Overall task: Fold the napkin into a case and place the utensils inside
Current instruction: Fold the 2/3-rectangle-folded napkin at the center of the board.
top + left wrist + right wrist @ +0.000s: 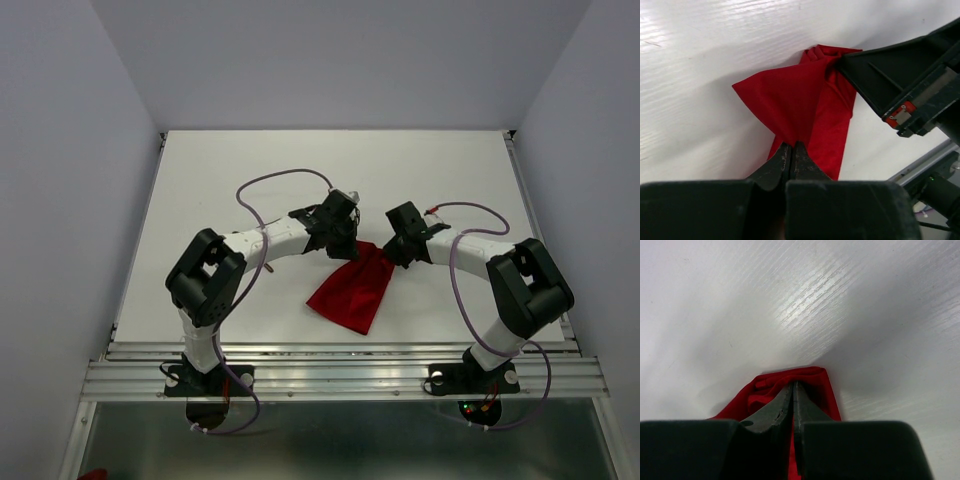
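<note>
Both arms being bent inward, elbows out wide, wrists being angled toward each other. Left gripper (349,243) being pinched tight on napkin (350,295); right gripper (396,256) being clamped on it too, tips near, not touching.

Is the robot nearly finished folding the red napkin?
Not nearly. Done: only the grabbing. In hand: the left end effector and the right end effector are each shut on the red napkin's far end, and it looks bunched, not a neat case. Left: all the folding, then putting in the utensils, of which one shows in part by the left arm.
</note>
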Tool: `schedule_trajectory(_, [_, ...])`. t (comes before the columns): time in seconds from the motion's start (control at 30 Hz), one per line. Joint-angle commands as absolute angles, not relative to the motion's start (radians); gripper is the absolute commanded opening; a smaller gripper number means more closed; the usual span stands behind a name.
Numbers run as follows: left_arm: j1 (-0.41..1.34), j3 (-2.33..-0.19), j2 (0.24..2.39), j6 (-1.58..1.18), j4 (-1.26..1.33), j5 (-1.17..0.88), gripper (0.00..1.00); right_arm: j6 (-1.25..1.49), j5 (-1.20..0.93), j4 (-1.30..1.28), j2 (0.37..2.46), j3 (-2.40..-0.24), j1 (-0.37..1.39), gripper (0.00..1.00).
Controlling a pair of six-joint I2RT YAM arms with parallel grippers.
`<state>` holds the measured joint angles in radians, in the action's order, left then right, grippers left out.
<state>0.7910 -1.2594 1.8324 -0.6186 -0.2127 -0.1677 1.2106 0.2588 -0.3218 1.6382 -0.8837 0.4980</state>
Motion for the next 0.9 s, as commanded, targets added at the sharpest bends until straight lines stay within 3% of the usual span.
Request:
schedule_trajectory(0.0, [0.81,-1.302,1.798,-0.669,-0.149,-0.224,0.0,1.233,0.258,-0.399,1.687,-0.839,0.502,0.08])
schedule_trajectory(0.87, [0.847,-1.448,2.095,-0.801,-0.077,-0.281,0.0,1.235,0.235,-0.39,1.663,-0.844,0.502,0.09])
